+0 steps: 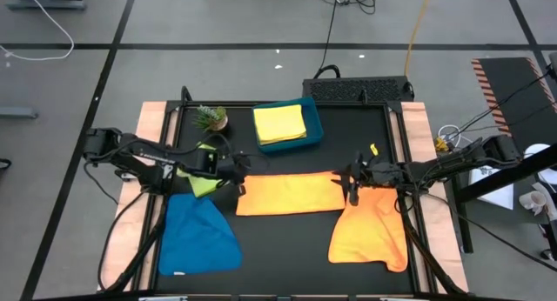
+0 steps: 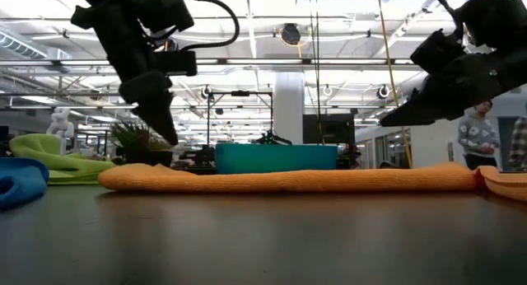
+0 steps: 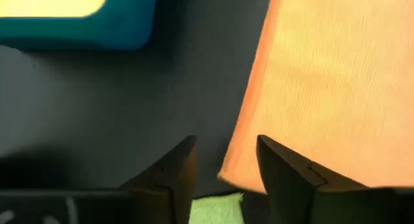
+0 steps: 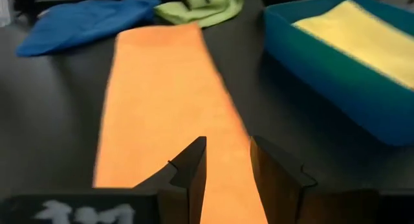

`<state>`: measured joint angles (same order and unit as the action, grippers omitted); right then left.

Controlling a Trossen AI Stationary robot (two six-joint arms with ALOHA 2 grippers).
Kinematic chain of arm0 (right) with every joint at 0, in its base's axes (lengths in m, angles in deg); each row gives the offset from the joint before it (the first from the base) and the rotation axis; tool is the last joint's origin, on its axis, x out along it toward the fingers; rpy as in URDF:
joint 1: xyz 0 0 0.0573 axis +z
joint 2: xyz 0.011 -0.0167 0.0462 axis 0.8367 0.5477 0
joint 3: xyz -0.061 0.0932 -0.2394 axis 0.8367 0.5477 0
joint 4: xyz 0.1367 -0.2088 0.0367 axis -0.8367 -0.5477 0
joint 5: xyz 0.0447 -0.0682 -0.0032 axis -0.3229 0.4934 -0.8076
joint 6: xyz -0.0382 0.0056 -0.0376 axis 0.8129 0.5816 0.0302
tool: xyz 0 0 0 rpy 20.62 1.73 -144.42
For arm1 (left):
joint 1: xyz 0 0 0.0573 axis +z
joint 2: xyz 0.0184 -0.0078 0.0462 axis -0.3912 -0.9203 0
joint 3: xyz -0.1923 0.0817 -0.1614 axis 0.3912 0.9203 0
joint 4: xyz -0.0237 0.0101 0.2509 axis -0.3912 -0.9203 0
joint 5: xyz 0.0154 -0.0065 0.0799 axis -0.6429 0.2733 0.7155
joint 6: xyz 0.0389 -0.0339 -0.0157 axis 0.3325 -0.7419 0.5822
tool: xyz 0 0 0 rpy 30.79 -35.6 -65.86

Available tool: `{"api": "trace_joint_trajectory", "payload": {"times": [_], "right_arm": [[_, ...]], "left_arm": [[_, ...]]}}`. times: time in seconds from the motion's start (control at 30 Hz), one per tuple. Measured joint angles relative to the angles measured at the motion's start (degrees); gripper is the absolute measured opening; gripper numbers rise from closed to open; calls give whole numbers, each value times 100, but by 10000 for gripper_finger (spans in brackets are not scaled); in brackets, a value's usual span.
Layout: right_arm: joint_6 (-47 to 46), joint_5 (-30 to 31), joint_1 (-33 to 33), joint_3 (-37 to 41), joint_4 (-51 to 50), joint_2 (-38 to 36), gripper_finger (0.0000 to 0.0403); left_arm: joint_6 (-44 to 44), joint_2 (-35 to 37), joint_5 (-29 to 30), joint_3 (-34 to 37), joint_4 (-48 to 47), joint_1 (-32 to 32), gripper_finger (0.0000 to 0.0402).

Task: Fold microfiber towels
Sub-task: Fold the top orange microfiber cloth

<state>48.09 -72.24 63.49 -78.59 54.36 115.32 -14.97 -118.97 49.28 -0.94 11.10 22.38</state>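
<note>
Folded orange microfiber towel [image 1: 291,194] flat as a long strip mid-surface, just in front of the rigid teal rectangular tray [image 1: 315,127]; left tool [image 1: 241,172] above its left end, right tool [image 1: 352,181] above its right end, both with fingers apart, nothing clamped. Risk: snagging an edge and dragging the fold open, or catching the loose crumpled orange towel [image 1: 370,231] near the front-right corner.

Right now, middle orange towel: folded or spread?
Folded. The orange towel lies as a narrow flat strip on the mat between both end effectors, and the low view shows a thick, layered edge.
</note>
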Motion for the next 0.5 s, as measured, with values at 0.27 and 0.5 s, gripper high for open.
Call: {"api": "trace_joint_trajectory", "payload": {"times": [0.27,0.5], "right_arm": [[82,-11,2,-889,-1803,202,109],[226,-364,0,-1387,-2284,874,109]], "left_arm": [[208,0,-85,-22,1302,-351,156],[365,-158,-588,99,2701,-568,123]]}}
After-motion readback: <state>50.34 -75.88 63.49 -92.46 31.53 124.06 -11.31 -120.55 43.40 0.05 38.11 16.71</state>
